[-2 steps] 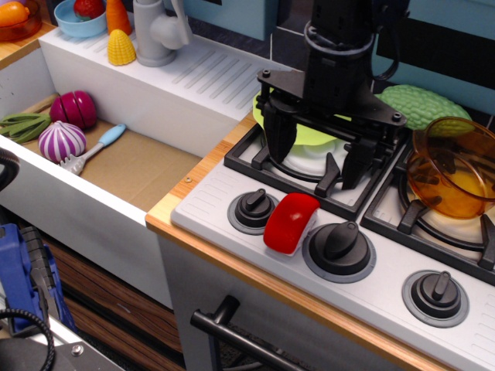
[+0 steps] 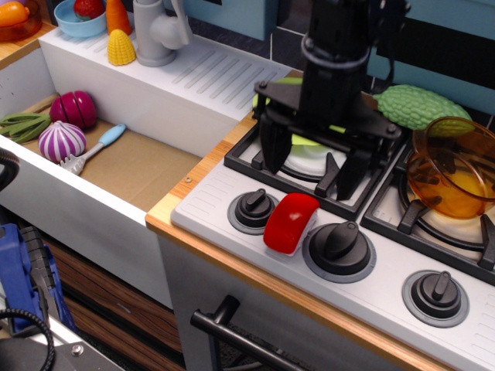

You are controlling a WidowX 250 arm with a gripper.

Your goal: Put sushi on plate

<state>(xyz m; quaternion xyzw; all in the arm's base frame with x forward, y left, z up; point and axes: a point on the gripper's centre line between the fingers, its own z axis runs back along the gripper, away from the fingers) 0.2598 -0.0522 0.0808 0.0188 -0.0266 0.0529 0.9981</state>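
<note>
The sushi [image 2: 291, 222], a red-topped block with a white underside, lies on the stove's front panel between two black knobs. The lime-green plate [image 2: 303, 141] sits on the left burner, mostly hidden behind my gripper. My gripper [image 2: 309, 162] hangs just above the burner's front edge, over the plate and a little behind the sushi. It is open and empty, with its black fingers [image 2: 272, 151] spread wide.
A bumpy green gourd [image 2: 421, 104] lies behind the burners, and a transparent orange bowl [image 2: 452, 166] sits on the right burner. Black knobs [image 2: 338, 247] line the stove front. The sink [image 2: 131, 166] to the left holds onion halves [image 2: 62, 139] and a spatula [image 2: 93, 148]. A grey faucet [image 2: 158, 31] stands behind it.
My gripper has moved slightly down. It stays open. The sushi and plate have not moved.
</note>
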